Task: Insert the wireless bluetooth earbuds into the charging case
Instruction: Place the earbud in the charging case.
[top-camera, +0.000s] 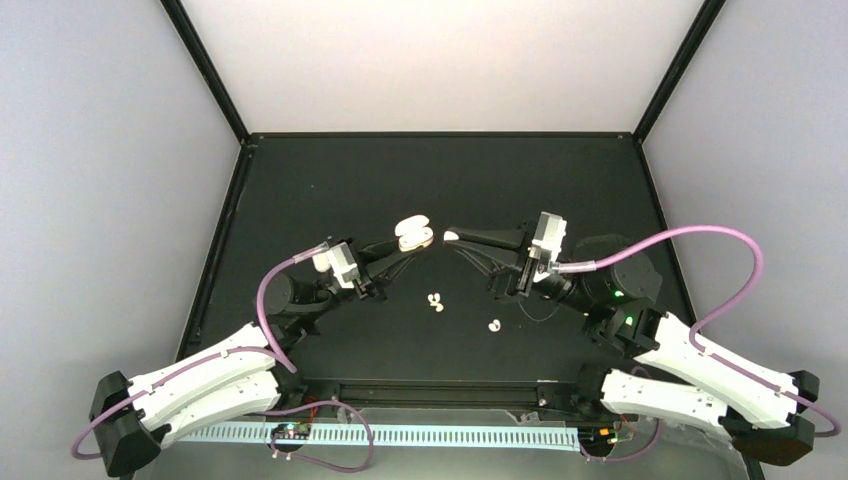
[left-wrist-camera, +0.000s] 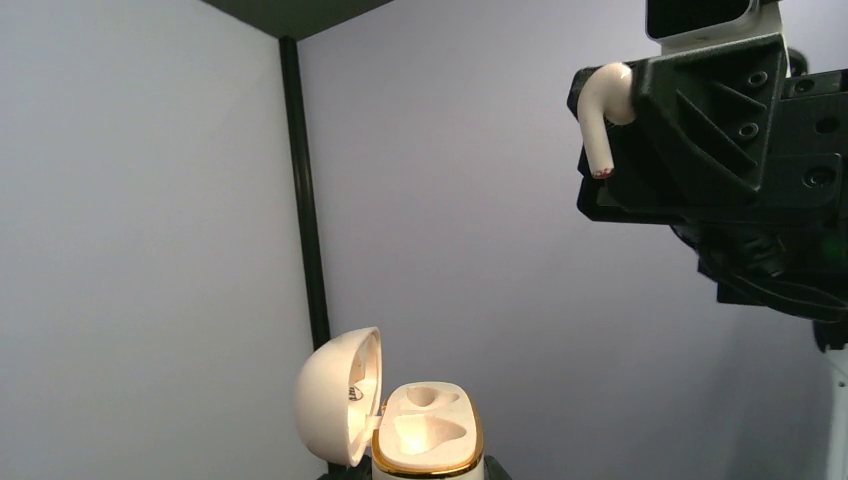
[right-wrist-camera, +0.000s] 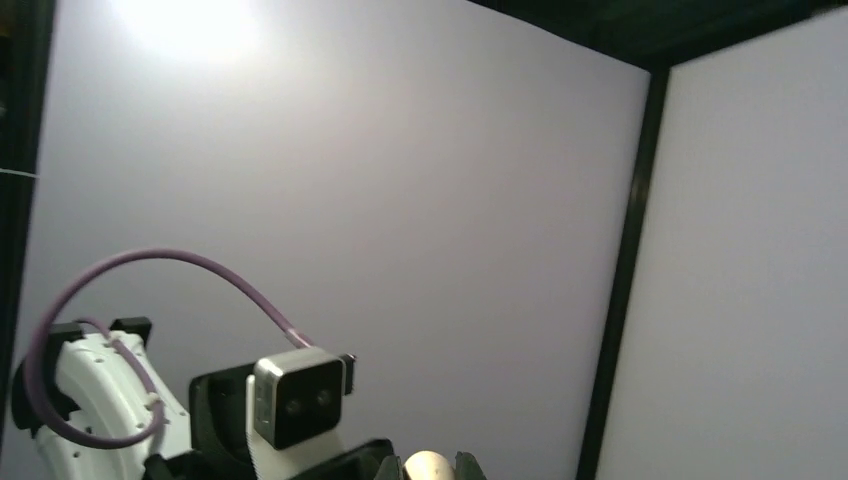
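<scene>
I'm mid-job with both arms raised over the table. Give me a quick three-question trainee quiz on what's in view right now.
1. True or false: the charging case held by the left gripper already has an earbud seated in it.
2. What is the right gripper shut on? A) a bean-shaped earbud B) a stemmed earbud C) nothing
3. How many loose earbuds lie on the table?
Key: 1 false, both wells are empty and the lid stands open. 2 B. 3 three, two close together and one apart.
</scene>
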